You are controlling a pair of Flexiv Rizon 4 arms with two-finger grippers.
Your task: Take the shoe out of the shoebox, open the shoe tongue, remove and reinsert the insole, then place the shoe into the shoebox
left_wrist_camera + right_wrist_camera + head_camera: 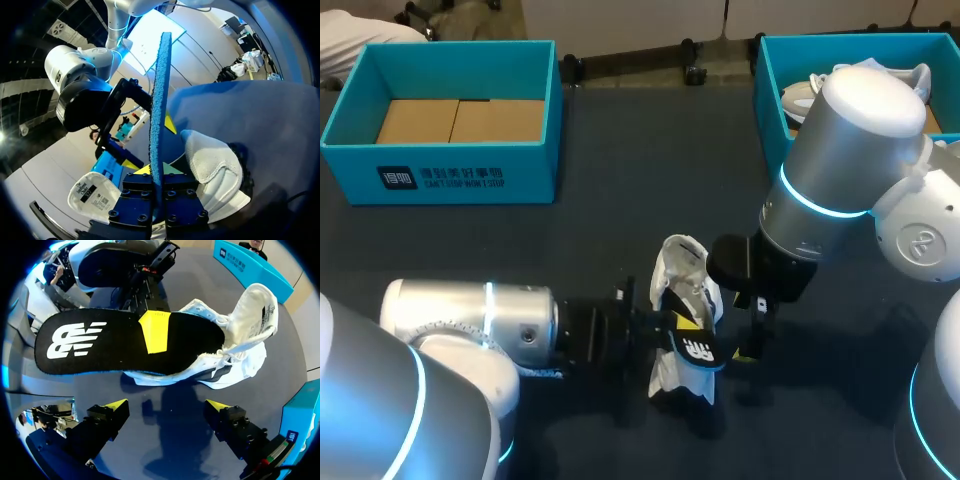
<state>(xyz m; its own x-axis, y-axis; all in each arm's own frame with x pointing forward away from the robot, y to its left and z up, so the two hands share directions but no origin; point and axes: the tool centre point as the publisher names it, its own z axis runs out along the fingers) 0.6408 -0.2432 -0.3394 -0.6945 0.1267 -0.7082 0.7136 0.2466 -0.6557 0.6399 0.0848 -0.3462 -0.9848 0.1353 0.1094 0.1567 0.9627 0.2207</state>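
Two shoeboxes [440, 170] [772, 90] — two shoes [680, 262] [805, 98], one insole [698, 348]

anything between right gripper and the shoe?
Yes: the insole, clamped in the left gripper, lies across the near side of the shoe, facing the open right gripper. Only the tongue end shows past it.

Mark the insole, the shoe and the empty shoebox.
insole [120, 356]: right wrist view, its black top face.
shoe [256, 310]: right wrist view, its raised white tongue.
empty shoebox [532, 176]: head view, its front wall.
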